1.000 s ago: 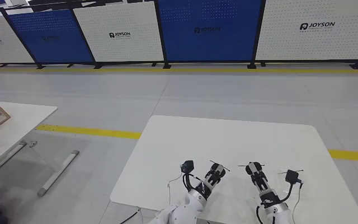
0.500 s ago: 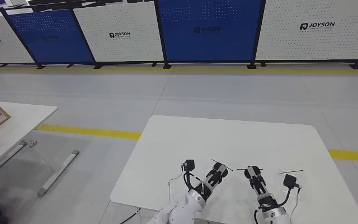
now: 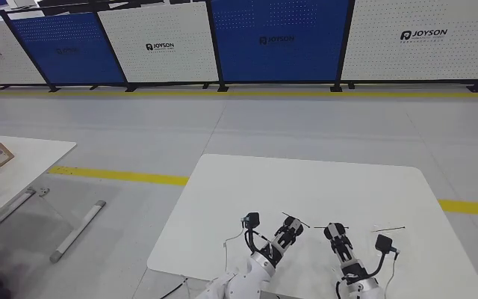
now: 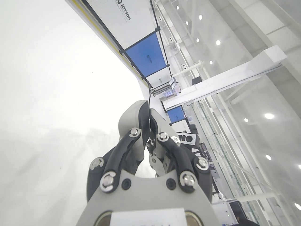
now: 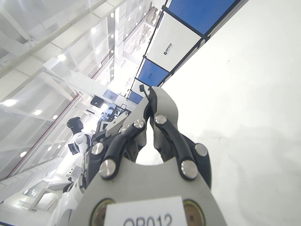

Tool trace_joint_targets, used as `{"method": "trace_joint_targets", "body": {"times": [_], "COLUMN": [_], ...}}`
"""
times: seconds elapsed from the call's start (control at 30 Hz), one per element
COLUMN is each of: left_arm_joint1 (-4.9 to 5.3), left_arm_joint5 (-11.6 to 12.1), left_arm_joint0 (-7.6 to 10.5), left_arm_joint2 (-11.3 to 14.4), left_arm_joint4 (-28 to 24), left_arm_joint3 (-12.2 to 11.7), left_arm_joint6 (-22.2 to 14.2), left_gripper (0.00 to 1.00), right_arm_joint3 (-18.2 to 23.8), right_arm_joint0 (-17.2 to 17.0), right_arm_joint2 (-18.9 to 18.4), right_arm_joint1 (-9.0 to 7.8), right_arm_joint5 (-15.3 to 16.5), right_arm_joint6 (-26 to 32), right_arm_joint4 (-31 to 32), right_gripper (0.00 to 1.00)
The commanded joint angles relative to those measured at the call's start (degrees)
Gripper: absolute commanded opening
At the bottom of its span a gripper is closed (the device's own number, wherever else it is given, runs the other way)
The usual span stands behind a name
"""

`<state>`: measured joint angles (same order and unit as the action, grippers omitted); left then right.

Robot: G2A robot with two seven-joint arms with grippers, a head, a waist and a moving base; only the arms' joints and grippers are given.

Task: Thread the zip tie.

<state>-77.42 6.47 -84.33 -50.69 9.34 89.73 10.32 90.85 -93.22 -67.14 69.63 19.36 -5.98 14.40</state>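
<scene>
Tools: left tool (image 3: 293,226) and right tool (image 3: 335,229) sit side by side near the 6 o'clock edge of the worktop (image 3: 299,179), near each other but apart.
Edges: the worktop's 9 o'clock edge lies well apart from the left tool, and its 3 o'clock edge well apart from the right tool. The 6 o'clock edge is cut off under the arms.
Room: the worktop spreads from both tools toward 12 o'clock, with the far edge well apart. Beyond it are floor (image 3: 224,119) with a yellow line (image 3: 112,176) and a fence (image 3: 280,41) of blue and white panels.
Left tool: pads pressed together on the left tie (image 4: 149,96).
Left tie: thin black strip, long axis 10 to 4 o'clock in the top view, sticking out on both sides of the pads.
Right tool: pads pinched on the right tie (image 5: 141,88), whose square head sits just past the fingertips.
Right tie: long axis 9 to 3 o'clock. Its 9 o'clock end is just beside the left tie's 4 o'clock end.
Loose tie (image 3: 388,229): at 3 o'clock of the right tool, long axis 9 to 3 o'clock. Cannot tell whether it is lying flat or raised.
Hidden: the stretch of each held tie between the pads. The left tie's head is hard to make out, and whether the held ties touch cannot be told.
Side: second table (image 3: 30,161) at 9 o'clock, cut off by the frame.
</scene>
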Motion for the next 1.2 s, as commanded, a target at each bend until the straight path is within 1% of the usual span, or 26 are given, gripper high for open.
{"method": "trace_joint_targets", "body": {"times": [0.0,0.33,0.37,0.43,0.57,0.8,0.87,1.0,1.17], "left_arm_joint1": [-0.17,-0.2,-0.21,-0.33,-0.52,-0.54,-0.54,-0.54,-0.54], "left_arm_joint5": [-0.7,-0.9,-1.1,-1.8,-2.4,-2.5,-2.5,-2.5,-2.5], "left_arm_joint0": [0.17,0.28,0.31,0.41,0.51,0.5,0.5,0.5,0.5], "left_arm_joint2": [0.2,0.2,0.0,-0.2,0.2,0.2,0.2,0.2,0.2], "left_arm_joint4": [-0.4,-0.4,-0.6,-0.5,-0.1,0.0,0.0,0.0,0.0], "left_arm_joint3": [-0.2,-0.3,-0.3,-0.2,0.1,0.1,0.1,0.1,0.1], "left_arm_joint6": [0.6,0.7,0.7,2.0,2.6,2.7,2.7,2.7,2.7], "left_gripper": [0.0,0.0,0.0,0.0,0.0,0.0,0.0,0.0,0.0], "right_arm_joint3": [0.0,-0.1,-0.2,-0.4,-0.2,-0.2,-0.1,-0.3,-0.4], "right_arm_joint0": [0.0,0.0,0.0,-0.1,-0.4,-0.4,0.1,1.2,1.7], "right_arm_joint2": [0.0,0.4,0.6,1.0,1.9,1.9,1.9,1.3,1.0], "right_arm_joint1": [0.0,0.15,0.23,0.46,0.81,0.81,0.89,0.96,1.05], "right_arm_joint5": [0.0,-0.2,0.1,0.1,0.1,0.1,-0.3,0.0,-0.5], "right_arm_joint6": [0.0,0.0,-0.3,-2.7,-6.3,-6.3,-4.5,-0.6,1.6], "right_arm_joint4": [0.0,0.3,0.5,1.8,3.4,3.4,2.0,-1.3,-2.2], "right_gripper": [0.0,0.0,0.0,0.0,0.0,0.0,0.0,0.0,0.0]}}
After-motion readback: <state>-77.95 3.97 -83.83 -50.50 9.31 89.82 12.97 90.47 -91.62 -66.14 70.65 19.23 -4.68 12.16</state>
